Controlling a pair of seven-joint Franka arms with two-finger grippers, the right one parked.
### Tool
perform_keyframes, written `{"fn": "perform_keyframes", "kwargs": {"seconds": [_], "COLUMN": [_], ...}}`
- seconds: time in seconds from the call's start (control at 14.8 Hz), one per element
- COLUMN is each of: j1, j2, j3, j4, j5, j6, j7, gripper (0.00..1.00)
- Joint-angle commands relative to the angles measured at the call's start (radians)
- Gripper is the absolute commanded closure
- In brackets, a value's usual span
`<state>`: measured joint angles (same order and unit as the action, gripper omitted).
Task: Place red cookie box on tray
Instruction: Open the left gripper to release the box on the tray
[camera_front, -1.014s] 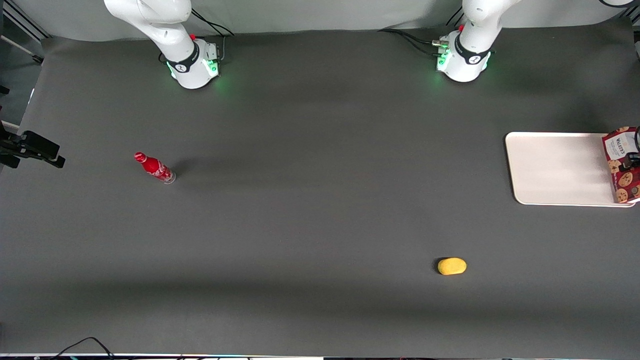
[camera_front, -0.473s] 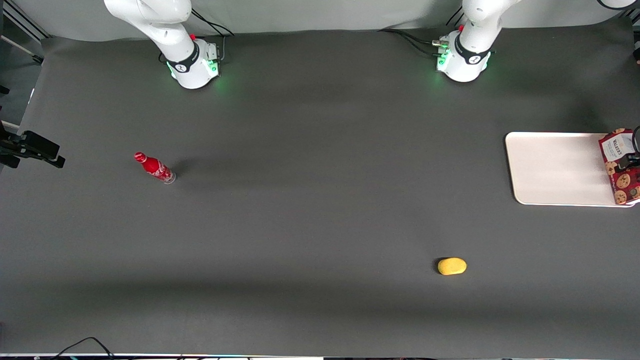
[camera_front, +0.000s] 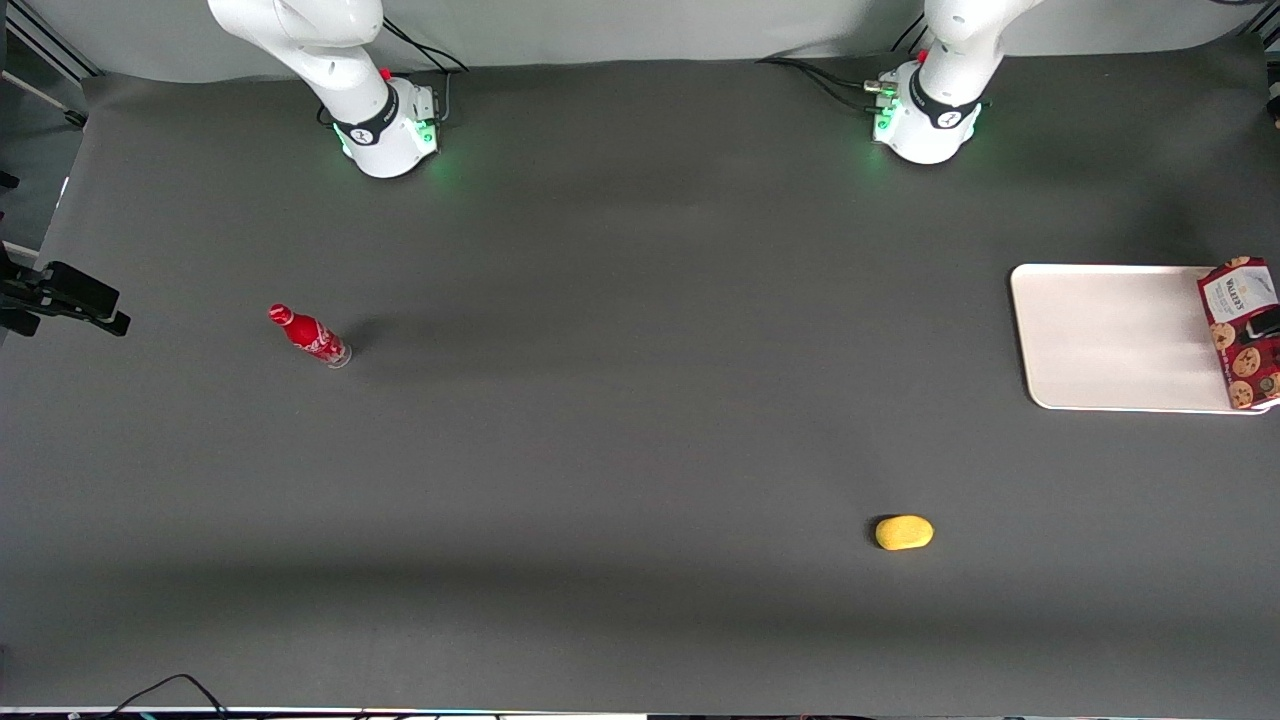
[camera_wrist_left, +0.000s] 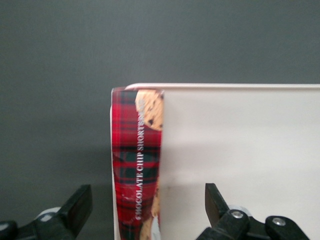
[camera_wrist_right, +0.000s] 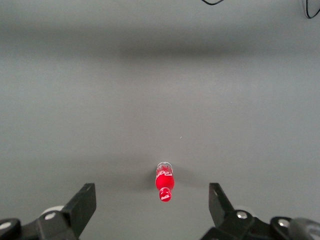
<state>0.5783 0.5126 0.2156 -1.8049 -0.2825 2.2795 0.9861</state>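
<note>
The gripper (camera_wrist_left: 145, 200) stands open astride the red cookie box (camera_wrist_left: 137, 165), hovering above the tray (camera_wrist_left: 240, 150) edge. The box is light, stiff cardboard; grasp across its narrow sides.

The left arm's base (camera_front: 925, 120) is standing upright, its upper links leaving the front view's top edge. Its pincer (camera_wrist_left: 147, 205) is hanging at the working arm's end, pointing straight down. The jaws are spread wide, with one black finger (camera_wrist_left: 77, 205) on each side and clear space between; neither fingertip (camera_wrist_left: 214, 200) is touching anything.
</note>
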Motion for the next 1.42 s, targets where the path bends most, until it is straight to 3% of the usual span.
{"fn": "perform_keyframes", "kwargs": {"seconds": [0.0, 0.41, 0.61, 1.01, 1.35], "j1": [-0.04, -0.175, -0.221, -0.374, -0.432], "j2": [-0.161, -0.307, -0.405, -0.479, -0.52], "j3": [0.007, -0.005, -0.114, -0.297, -0.423], "j4": [0.033, 0.216, 0.214, 0.213, 0.191], "j5": [0.019, 0.127, 0.158, 0.222, 0.307], "j6": [-0.167, -0.487, -0.596, -0.623, -0.621], "j7": [-0.092, -0.346, -0.609, -0.944, -1.018], "gripper": [0.0, 0.0, 0.0, 0.0, 0.0]}}
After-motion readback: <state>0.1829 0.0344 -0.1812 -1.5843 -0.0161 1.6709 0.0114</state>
